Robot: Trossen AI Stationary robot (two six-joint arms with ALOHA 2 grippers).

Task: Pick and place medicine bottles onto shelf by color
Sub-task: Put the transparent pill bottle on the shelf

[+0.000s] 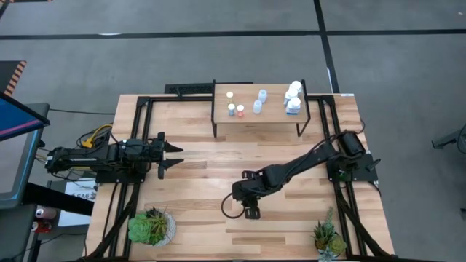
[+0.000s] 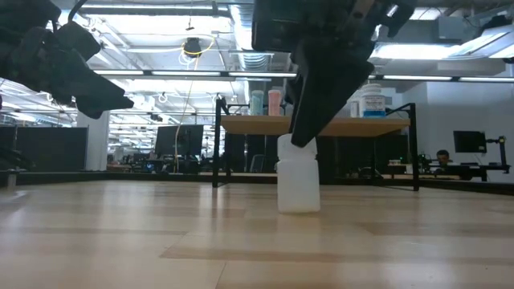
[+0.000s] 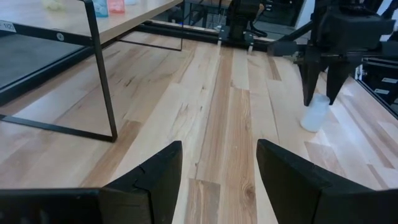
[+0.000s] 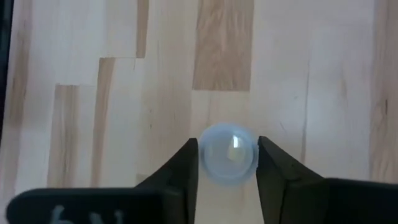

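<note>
We see a white bottle (image 4: 228, 154) standing on the table (image 1: 204, 156), well short of the shelf (image 1: 251, 114). Our right gripper (image 4: 227, 158) pinches its cap; a shallow grip may tip it on lifting. Our left gripper (image 3: 219, 180) waits spread.

White bottle (image 2: 298, 186) upright on table (image 2: 161, 241); right gripper (image 2: 305, 138) jaws at its cap.

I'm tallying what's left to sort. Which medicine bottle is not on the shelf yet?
The pale white bottle standing upright on the table, in front of the shelf. The right gripper has its fingers on either side of the cap; every other bottle stands on the shelf.
</note>
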